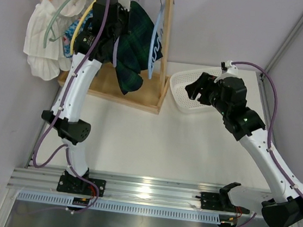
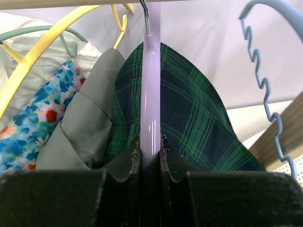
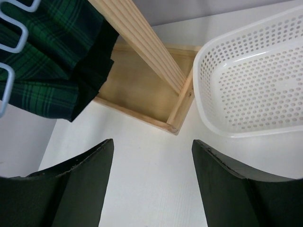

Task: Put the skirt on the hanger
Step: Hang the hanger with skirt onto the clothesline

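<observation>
Top cam: left tool [image 1: 115, 5] is up at the rail of the wooden rack [image 1: 163, 38]. The green plaid skirt [image 1: 135, 43] hangs there, btw the left arm and a blue wavy hanger [image 1: 157, 43]. Right tool [image 1: 195, 88] hovers over the surface next to the white basket [image 1: 182, 98], jaws apart, nothing in it.

Left wrist cam: that tool is clenched on the arm of the lilac hanger [image 2: 151, 94], w/ skirt cloth draped either side of it. Can't tell if the hook is seated on the rail.

Right wrist cam: the skirt hem, a rack post and the basket show past the released jaws.

Imo the skirt's light, floppy woven cloth and prob slides on glossy plastic, so hold the stiff hanger arm, or pinch the waistband, not the hem.
</observation>
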Motion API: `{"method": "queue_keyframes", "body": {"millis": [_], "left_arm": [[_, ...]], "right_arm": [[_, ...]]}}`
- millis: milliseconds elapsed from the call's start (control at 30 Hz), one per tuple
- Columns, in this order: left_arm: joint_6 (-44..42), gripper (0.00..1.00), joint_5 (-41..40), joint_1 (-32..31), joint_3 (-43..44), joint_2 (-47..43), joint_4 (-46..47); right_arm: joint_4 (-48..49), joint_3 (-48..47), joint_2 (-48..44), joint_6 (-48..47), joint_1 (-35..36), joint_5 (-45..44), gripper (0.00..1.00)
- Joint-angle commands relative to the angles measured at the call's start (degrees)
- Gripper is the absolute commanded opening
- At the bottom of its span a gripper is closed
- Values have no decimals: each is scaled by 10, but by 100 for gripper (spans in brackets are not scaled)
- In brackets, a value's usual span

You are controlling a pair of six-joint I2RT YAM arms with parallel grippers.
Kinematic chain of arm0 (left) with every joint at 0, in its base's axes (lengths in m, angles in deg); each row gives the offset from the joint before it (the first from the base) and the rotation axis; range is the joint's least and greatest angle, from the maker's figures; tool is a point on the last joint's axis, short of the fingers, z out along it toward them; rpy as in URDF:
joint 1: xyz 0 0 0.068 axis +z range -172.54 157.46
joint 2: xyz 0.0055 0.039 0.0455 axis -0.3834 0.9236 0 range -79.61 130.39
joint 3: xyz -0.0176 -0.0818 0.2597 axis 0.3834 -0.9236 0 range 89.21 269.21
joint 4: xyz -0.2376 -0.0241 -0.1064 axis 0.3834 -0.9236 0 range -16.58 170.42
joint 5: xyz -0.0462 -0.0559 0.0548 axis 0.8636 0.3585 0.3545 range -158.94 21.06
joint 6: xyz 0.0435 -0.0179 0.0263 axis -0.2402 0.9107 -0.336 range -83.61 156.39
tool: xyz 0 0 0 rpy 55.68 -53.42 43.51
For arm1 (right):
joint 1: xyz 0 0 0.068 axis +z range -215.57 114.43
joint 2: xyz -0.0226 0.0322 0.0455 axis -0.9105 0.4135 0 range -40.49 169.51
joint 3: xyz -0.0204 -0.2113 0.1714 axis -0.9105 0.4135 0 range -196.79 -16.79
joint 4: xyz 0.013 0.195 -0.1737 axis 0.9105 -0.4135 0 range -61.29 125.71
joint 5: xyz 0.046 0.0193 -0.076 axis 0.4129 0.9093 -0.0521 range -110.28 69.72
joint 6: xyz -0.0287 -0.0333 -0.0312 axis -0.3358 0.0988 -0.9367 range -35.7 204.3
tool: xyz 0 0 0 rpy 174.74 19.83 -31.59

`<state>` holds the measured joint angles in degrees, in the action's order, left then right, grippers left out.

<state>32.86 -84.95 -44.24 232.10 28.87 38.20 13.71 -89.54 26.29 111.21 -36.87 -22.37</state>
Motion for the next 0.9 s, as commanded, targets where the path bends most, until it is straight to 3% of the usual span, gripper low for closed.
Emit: {"method": "queue_keyframes", "body": {"millis": [0,300,533,633,667,700,767,867], "left_arm": [[-13,0,18,9,39,-9,109],[-2,0,69,13,31,23,78],[-6,0,59,13,5,-4,68],[-9,18,66,14,-25,-27,67],[-12,28,70,14,-29,-46,64],[-12,53,74,14,-40,-54,64],[-11,77,76,13,-45,-80,62],[-6,90,79,13,-46,-106,51]], "right_arm": [[15,7,-1,8,-5,9,74],[18,9,12,10,-10,13,74],[10,6,12,4,-24,14,80],[6,6,7,2,-33,14,83],[5,6,5,1,-36,14,85],[6,5,3,-5,-37,14,87],[-1,2,-2,-6,-43,13,95],[-6,2,-9,-14,-48,28,99]]}}
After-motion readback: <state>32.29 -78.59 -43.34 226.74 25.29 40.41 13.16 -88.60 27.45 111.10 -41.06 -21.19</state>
